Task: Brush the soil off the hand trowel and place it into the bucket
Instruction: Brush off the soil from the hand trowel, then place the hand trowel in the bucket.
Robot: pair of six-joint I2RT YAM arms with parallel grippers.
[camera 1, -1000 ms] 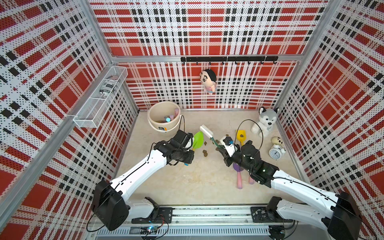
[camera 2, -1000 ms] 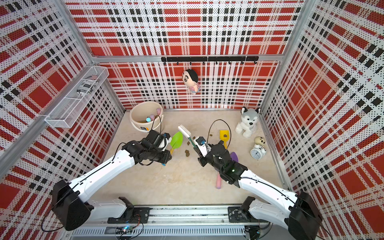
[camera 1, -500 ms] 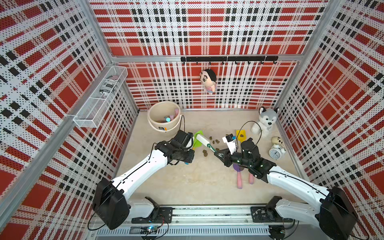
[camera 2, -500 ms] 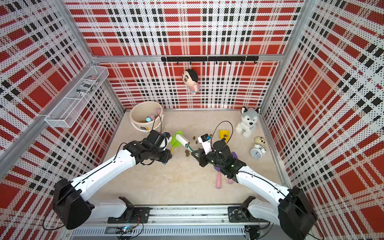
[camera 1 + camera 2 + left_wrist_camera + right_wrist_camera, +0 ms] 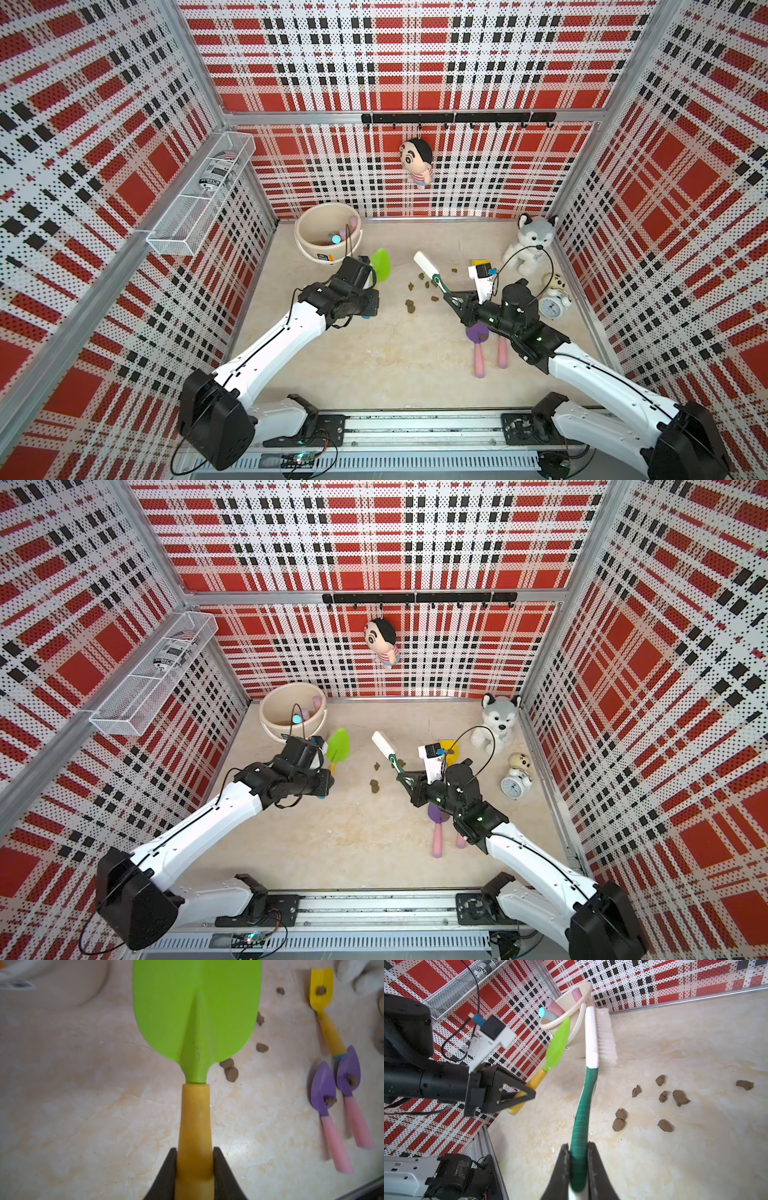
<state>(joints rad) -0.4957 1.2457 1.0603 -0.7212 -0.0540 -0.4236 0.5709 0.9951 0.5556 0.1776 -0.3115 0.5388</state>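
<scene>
The hand trowel (image 5: pixel 195 1012) had its blade tip cut off at the edge of the left wrist view, and in both top views the wrist hid most of its handle. Its lime-green blade looked nearly clean, with only faint dark specks along the central ridge; the handle was yellow-orange. The left hand (image 5: pixel 195 1153) was clamped on that handle, holding the trowel above the table (image 5: pixel 374 353) just beside the bucket (image 5: pixel 305 249). The right hand (image 5: pixel 578 1145) was clamped on a green-handled brush (image 5: pixel 591 1043), apart from the blade. Lumps of soil (image 5: pixel 680 1097) lay scattered on the table.
</scene>
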